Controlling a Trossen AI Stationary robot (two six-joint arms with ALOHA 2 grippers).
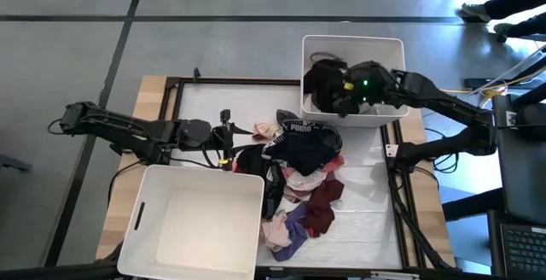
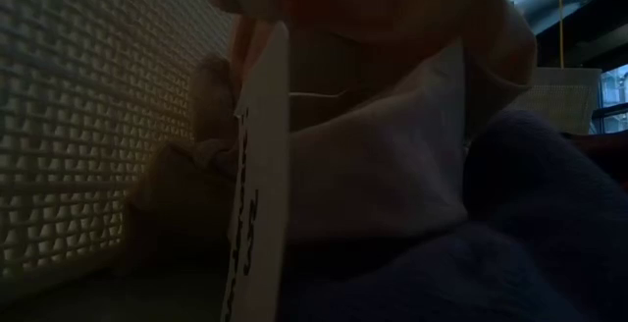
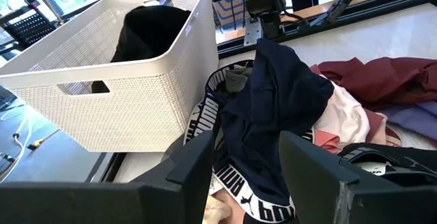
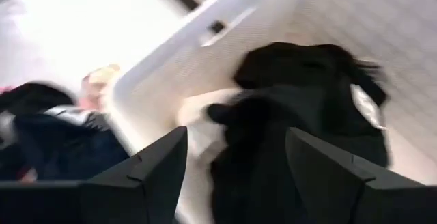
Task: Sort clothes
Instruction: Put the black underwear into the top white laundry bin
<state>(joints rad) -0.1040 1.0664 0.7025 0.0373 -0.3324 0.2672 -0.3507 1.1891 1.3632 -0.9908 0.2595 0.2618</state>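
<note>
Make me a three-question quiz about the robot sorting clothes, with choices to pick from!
1. Where is the right end effector?
A. Over the far bin
B. Over the near bin
C. Off the table

2. What colour is the garment in the far bin?
A. Yellow
B. Black
C. Orange

3. How are the right end effector's fingers?
A. Open, holding nothing
B. Shut on a red sock
C. Shut on the bin's rim

Answers:
1. A: the high view shows the right arm reaching over the far bin, while the left end effector waits by the clothes pile.
2. B: the black garment lies inside the white bin.
3. A: the right wrist view shows its two fingers spread apart with the garment lying below them, not pinched.
</note>
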